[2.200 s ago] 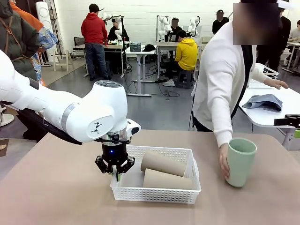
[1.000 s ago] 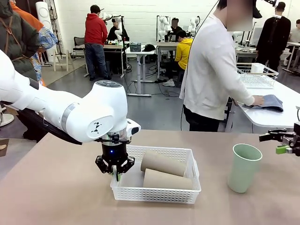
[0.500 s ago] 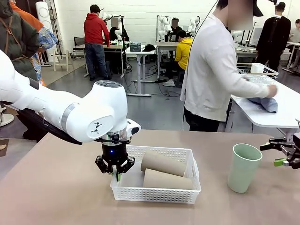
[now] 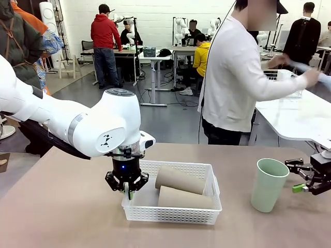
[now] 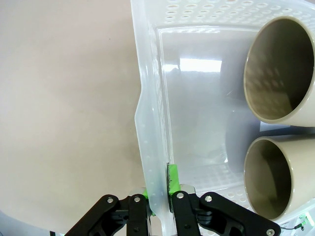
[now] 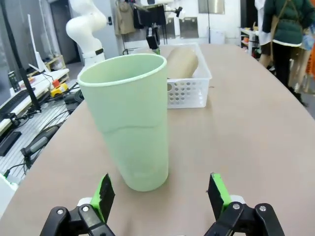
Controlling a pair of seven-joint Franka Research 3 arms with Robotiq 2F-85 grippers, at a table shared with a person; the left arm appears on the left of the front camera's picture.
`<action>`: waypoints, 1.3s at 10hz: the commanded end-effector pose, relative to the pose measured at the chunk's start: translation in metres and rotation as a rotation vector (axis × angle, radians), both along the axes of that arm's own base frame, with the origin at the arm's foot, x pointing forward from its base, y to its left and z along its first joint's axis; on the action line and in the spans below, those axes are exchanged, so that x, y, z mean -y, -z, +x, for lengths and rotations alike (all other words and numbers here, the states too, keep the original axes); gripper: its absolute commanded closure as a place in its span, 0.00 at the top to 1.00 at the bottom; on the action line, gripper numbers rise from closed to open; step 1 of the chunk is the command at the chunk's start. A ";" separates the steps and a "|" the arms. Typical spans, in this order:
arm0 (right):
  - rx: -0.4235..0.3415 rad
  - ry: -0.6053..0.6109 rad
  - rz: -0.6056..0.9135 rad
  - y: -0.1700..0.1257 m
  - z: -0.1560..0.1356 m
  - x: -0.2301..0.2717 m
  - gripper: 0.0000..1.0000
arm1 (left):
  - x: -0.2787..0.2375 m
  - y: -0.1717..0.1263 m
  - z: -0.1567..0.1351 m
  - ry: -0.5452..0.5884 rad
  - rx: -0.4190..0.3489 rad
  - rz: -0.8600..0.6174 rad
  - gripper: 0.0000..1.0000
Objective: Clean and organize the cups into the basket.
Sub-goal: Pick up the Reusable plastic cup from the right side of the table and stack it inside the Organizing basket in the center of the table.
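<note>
Brown table (image 4: 62, 217), person (image 4: 232, 77) in white

In the basket (image 4: 170, 213) the left part of the floor is free, but the left pincer (image 4: 128, 194) is clamped on the left wall and the white arm (image 4: 98, 126) hangs over that end. Two brown cups (image 4: 181, 180) lie side by side and fill the right part. Between the basket and the green cup (image 4: 268, 184) the surface (image 4: 67, 206) is bare. The right pincer (image 4: 292, 175) is coming down with its jaws wide apart just beside this cup, near the right edge, not touching it. The left side of the surface is bare. A person (image 4: 232, 77) stands at the far edge.
</note>
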State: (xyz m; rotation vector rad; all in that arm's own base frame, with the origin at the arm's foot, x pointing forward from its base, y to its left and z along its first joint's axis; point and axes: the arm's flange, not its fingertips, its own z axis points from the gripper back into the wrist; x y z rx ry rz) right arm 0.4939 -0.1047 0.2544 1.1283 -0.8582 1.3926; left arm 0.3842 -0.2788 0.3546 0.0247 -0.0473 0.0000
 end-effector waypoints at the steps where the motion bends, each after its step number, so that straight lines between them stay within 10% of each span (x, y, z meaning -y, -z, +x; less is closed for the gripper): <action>1: -0.025 -0.057 -0.041 0.010 -0.005 -0.013 1.00 | 0.001 -0.001 0.000 -0.005 0.007 0.002 0.00; 13: -0.072 -0.236 -0.053 0.027 -0.017 -0.101 1.00 | 0.001 -0.001 0.000 -0.005 0.007 0.002 0.00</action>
